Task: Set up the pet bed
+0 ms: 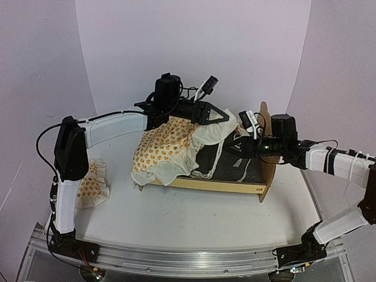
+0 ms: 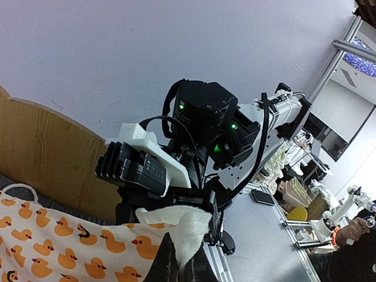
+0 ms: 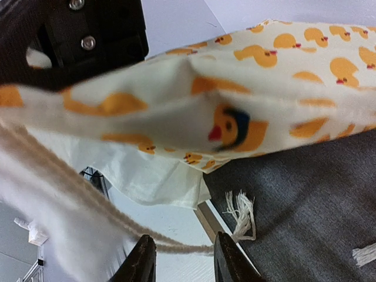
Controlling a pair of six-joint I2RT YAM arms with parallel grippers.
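Slipping is the main risk. The left fingers [image 2: 163, 265] are pressed together on only a small fold of the cream edge of the duck-print cover [image 1: 167, 144], held up above the bed. A tug from the other side could drag that fold free and drop the cloth in a heap. The right fingers [image 3: 143, 261] stand spread, with a tie cord [image 3: 182, 248] running across the gap between them. If they close off-line they may miss the thin cord, and a pull on the cord alone could bunch the cover rather than spread it. Both arms work close together near the headboard end, so a careless reach could knock one into the other or shove the light frame across the surface [image 1: 194, 223].

The pet bed [image 1: 218, 184] sits near the middle of the surface, a little to the right, with its long side toward the arms. It is a pale plywood frame with a wavy headboard [image 1: 266, 173] at its right end. Its dark grey cloth base [image 1: 249, 173] is bare on the right and draped by the cover on the left. A small matching pillow [image 1: 94, 187] lies well apart on the left.
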